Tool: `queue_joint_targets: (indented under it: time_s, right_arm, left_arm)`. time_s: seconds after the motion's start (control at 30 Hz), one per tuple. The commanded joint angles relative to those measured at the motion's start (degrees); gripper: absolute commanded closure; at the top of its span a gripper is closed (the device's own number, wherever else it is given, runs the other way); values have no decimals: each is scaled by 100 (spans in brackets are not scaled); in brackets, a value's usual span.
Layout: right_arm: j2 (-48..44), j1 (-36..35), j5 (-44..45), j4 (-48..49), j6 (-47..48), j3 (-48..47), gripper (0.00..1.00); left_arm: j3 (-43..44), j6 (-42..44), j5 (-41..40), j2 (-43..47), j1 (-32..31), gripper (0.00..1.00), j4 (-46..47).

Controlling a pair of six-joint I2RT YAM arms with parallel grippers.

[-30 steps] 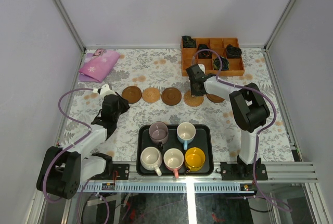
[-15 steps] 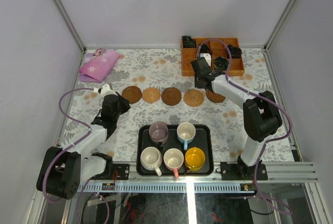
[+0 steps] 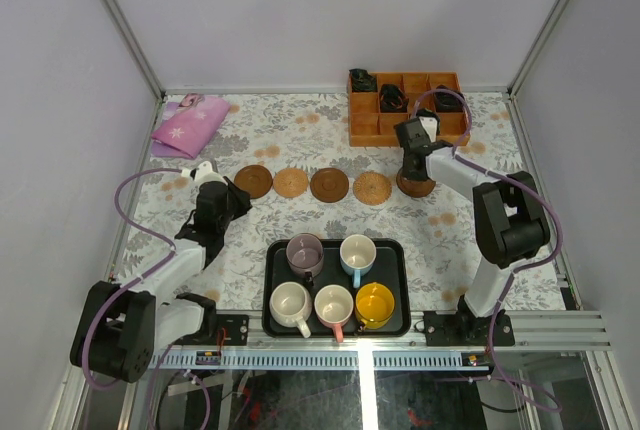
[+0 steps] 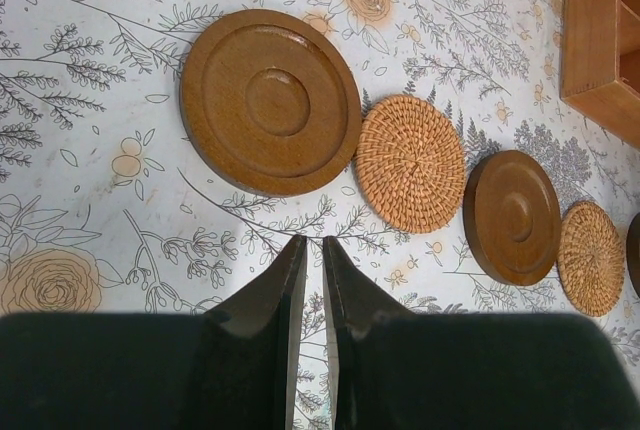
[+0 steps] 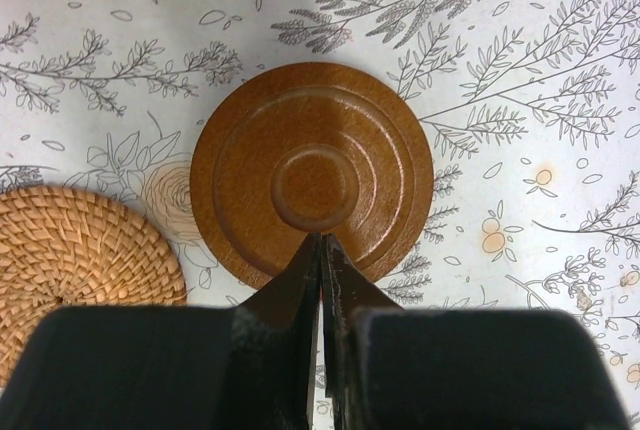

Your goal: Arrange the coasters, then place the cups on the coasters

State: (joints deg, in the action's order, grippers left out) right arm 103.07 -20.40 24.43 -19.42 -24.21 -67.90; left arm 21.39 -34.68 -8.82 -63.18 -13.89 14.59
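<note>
Five coasters lie in a row across the table: dark wood (image 3: 253,181), woven (image 3: 291,183), dark wood (image 3: 329,185), woven (image 3: 372,188) and dark wood (image 3: 418,189). My right gripper (image 3: 412,176) hangs over that last one, shut and empty, its tips (image 5: 321,238) at the raised centre of the dark disc (image 5: 312,130). My left gripper (image 4: 312,242) is shut on nothing, just short of the first dark coaster (image 4: 270,100). The cups stand in the black tray: mauve (image 3: 304,250), white with blue handle (image 3: 357,253), cream (image 3: 290,302), white with pink handle (image 3: 333,305), yellow (image 3: 375,304).
The black tray (image 3: 404,280) sits at the near edge between the arm bases. An orange compartment box (image 3: 407,108) with dark bundles stands at the back right, close behind the right gripper. A pink cloth (image 3: 189,125) lies at the back left.
My right gripper left the fourth, woven coaster, swung back toward the orange box, then came down to the right over the fifth, dark coaster. The left arm has not moved.
</note>
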Motion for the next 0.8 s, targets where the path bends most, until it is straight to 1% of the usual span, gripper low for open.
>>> queue_joint_targets:
  time_s: [0.0, 0.23, 0.53, 0.77]
  right_arm:
    - [-89, 191, 100, 222, -23, -67, 98]
    - [247, 421, -195, 445, -4, -70, 100]
    - [456, 441, -593, 851, 76, -74, 100]
    - [535, 439, -670, 825, 11, -22, 100]
  left_arm:
    - [170, 26, 84, -83, -18, 89, 394]
    - [182, 45, 99, -181, -17, 89, 433]
    - [221, 49, 105, -340, -18, 89, 472]
    - [227, 18, 139, -373, -18, 89, 487]
